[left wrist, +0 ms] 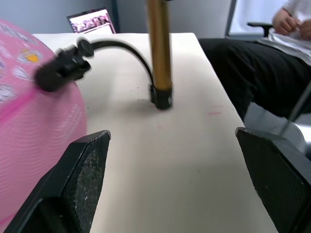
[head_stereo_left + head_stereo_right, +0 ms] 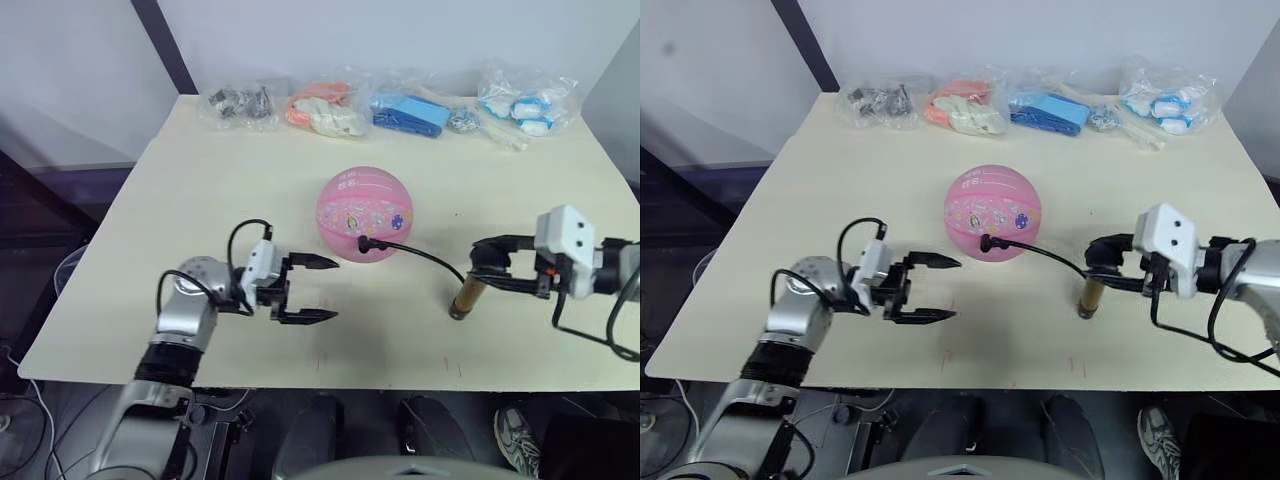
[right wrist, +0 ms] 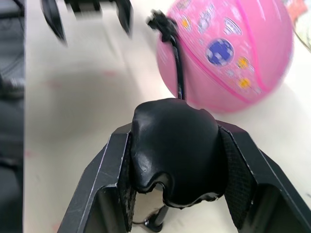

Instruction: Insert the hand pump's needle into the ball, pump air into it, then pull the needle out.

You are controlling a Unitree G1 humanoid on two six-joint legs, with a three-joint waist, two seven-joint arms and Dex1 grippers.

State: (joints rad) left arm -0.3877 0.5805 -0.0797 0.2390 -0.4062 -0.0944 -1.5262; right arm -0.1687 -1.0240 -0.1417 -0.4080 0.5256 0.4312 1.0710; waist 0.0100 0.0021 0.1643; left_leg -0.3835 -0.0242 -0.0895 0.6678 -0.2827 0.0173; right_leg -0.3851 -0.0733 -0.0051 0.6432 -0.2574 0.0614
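Ball: the pink ball (image 2: pixel 365 215) with cartoon prints sits near the middle of the pale worktop (image 2: pixel 180 200), round and undented as far as the head views show.
Needle: the black fitting at the hose tip (image 2: pixel 366 243) lies against the ball's near side; the needle itself is too small to make out, so whether it sits in the valve cannot be told.
Hose: the thin black hose (image 2: pixel 430 258) runs from that fitting across to the pump.
Hand pump: the gold-bronze hand pump (image 2: pixel 467 296) stands roughly upright on the worktop, to the right of the ball and apart from it, its lower black cap on the surface.
Right claw: the right claw (image 3: pixel 174 160) grips the pump's black handle (image 3: pixel 172 148), a finger closed against each side.
Left claw: the left claw (image 2: pixel 312 290) hovers just left of the ball, fingers spread wide, holding nothing.
Back edge: four clear bags of small parts (image 2: pixel 380 105) lie in a row.
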